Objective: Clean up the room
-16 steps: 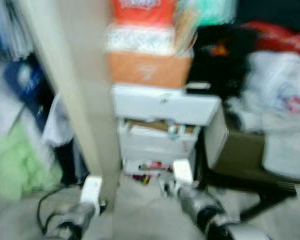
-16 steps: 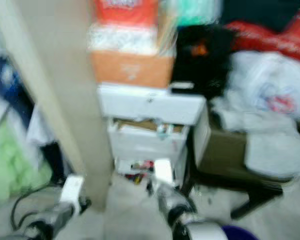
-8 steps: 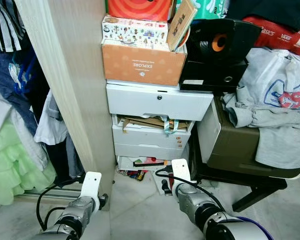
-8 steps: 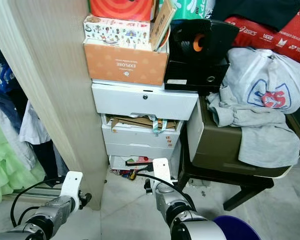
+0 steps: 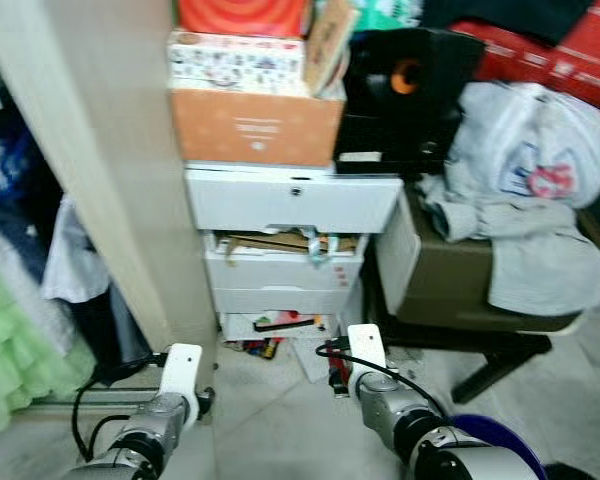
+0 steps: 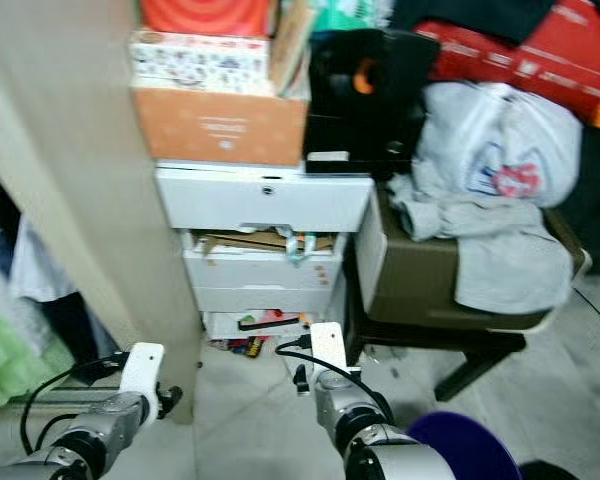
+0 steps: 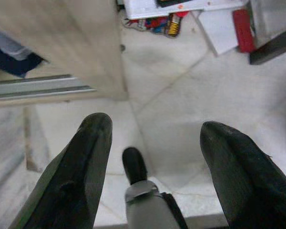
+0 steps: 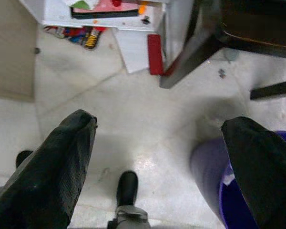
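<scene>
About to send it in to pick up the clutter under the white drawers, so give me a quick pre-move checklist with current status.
1. Left gripper empty and open: ok, fingers spread over bare floor.
2. Right gripper empty and open: ok, fingers wide apart.
3. Clutter located: ok, red flat item and white sheet lie on the floor by the dark bench leg; colourful packets sit under the drawer unit.
4. Floor path ahead: ok, bare tile between grippers and clutter.
5. Purple bin position: ok, beside the right gripper.
6. Head view sharpness: not ok, slightly blurred.
</scene>
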Available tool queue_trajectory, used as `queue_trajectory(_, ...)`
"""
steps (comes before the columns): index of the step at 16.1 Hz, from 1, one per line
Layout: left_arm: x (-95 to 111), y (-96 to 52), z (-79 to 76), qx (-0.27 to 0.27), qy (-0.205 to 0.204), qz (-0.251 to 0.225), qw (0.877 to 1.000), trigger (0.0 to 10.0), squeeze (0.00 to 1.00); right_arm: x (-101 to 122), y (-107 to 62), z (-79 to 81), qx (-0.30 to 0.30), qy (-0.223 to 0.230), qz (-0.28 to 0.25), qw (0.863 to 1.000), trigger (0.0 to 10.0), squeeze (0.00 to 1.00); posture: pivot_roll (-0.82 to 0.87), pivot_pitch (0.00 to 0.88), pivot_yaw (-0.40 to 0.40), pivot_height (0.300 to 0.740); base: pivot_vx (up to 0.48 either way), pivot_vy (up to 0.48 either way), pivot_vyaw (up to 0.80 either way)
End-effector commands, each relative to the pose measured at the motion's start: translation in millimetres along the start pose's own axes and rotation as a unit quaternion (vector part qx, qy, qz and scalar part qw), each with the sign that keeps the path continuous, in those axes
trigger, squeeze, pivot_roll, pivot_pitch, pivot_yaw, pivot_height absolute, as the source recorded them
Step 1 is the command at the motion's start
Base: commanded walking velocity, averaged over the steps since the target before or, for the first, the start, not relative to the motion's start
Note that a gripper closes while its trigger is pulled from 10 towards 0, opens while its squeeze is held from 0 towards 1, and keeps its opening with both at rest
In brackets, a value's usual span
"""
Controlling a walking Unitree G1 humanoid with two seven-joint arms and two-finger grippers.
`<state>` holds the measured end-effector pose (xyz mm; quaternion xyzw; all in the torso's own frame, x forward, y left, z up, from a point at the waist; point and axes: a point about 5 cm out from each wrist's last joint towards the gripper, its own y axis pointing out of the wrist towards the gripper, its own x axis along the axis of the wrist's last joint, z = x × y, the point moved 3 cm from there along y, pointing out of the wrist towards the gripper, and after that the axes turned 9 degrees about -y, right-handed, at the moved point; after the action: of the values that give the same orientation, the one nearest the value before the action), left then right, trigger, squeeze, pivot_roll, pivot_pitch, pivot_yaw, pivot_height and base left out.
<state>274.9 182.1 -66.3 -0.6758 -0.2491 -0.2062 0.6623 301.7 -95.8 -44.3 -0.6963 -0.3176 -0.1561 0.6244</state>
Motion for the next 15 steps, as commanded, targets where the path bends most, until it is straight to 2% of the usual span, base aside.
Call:
queue_trajectory(1, -0.8, -0.2, 2.0, 0.001, 0.002, 0.004, 1.000, 10.0, 0.00, -7.4, 0.1, 1.0, 0.003, 0.015, 0.017, 1.000, 10.0, 0.00, -0.07, 0.066, -0.084, 0.740, 0.000, 0.000, 0.00)
queue_trajectory(5, -1.4, -0.3, 4.0, 0.006, -0.003, 0.004, 1.000, 10.0, 0.00, -13.0, -0.3, 6.8, 0.019, 0.011, 0.028, 0.999, 10.0, 0.00, -0.07, 0.065, -0.084, 0.740, 0.000, 0.360, 0.00)
queue_trajectory(15, -2.5, -0.3, 3.2, 0.004, -0.001, 0.005, 1.000, 10.0, 0.00, -11.7, -0.5, 8.1, 0.021, 0.005, 0.024, 0.999, 10.0, 0.00, -0.07, 0.062, -0.084, 0.740, 0.000, 0.391, 0.00)
